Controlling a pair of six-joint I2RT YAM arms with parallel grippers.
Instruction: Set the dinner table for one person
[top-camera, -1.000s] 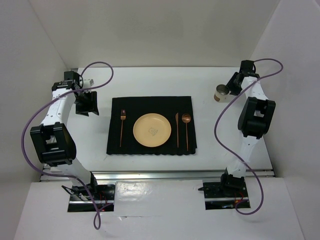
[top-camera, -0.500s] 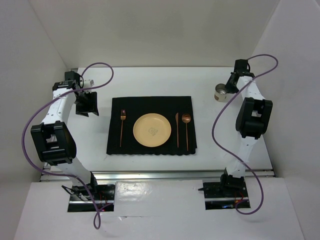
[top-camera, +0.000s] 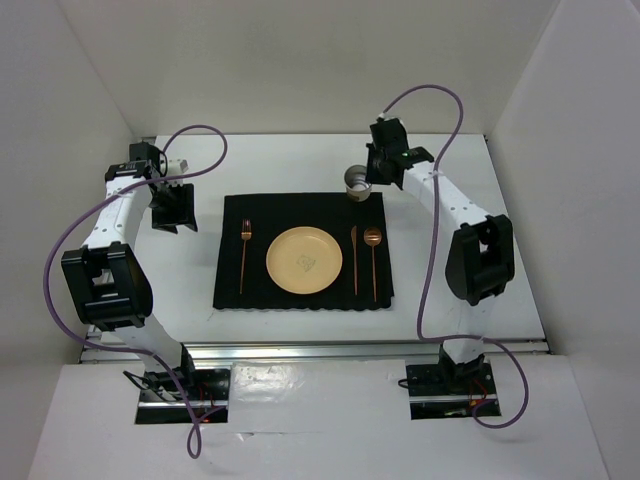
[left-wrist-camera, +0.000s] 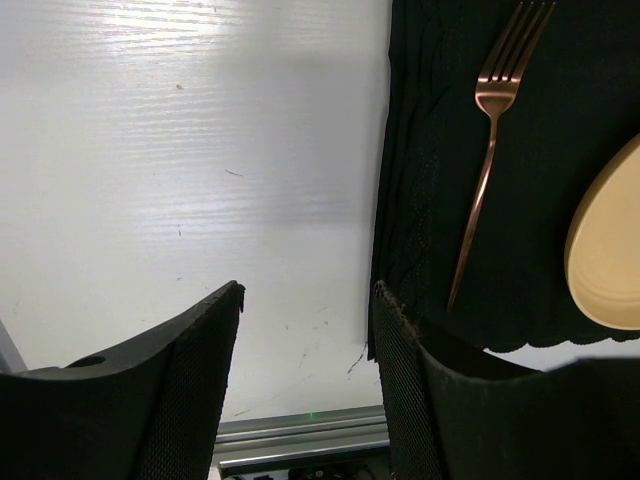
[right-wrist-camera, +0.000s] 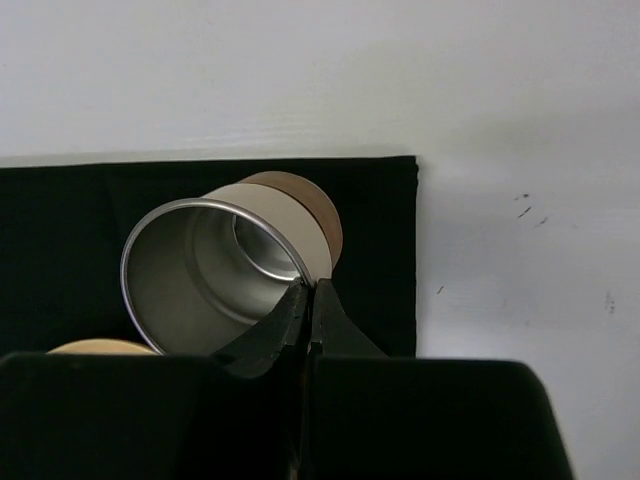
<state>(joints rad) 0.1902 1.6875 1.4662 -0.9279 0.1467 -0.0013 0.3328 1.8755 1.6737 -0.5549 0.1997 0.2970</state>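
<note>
On the white dinner table (top-camera: 450, 165) lies a black placemat (top-camera: 300, 205) with a yellow plate (top-camera: 304, 260), a copper fork (top-camera: 244, 255) on its left, and a knife (top-camera: 354, 260) and spoon (top-camera: 373, 260) on its right. My right gripper (top-camera: 368, 178) is shut on the rim of a metal cup (top-camera: 357, 182) with a beige and brown outside (right-wrist-camera: 220, 275), held over the mat's far right corner. One finger is inside the cup, the other outside. My left gripper (left-wrist-camera: 305, 295) hangs open and empty over the table beside the mat's left edge (left-wrist-camera: 400, 200), near the fork (left-wrist-camera: 490, 130).
White walls close in the table at the back and both sides. A silver rail (top-camera: 370, 348) runs along the near edge, with both arm bases on its near side. Purple cables loop above each arm.
My right gripper closed on the cup's rim at the far right of the table and carried it left to the placemat's far right corner. The left arm has not moved.
</note>
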